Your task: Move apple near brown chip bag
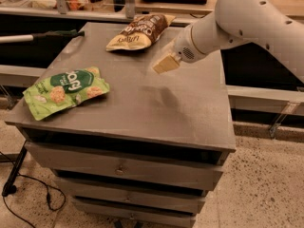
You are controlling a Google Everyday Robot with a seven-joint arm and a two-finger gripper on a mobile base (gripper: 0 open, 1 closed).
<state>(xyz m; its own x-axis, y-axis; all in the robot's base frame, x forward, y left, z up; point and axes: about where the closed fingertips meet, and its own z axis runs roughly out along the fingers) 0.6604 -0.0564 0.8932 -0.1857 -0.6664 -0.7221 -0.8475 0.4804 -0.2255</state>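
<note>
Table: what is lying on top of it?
A brown chip bag at the back, a green bag at the left. The hand hovers above the middle. No apple shows; the arm covers the back right corner.

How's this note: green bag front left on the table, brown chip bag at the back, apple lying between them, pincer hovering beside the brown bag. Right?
One error: the camera view shows no apple on the table. The rest stands: green bag front left, brown chip bag at the back, pincer hovering beside it, not touching.
</note>
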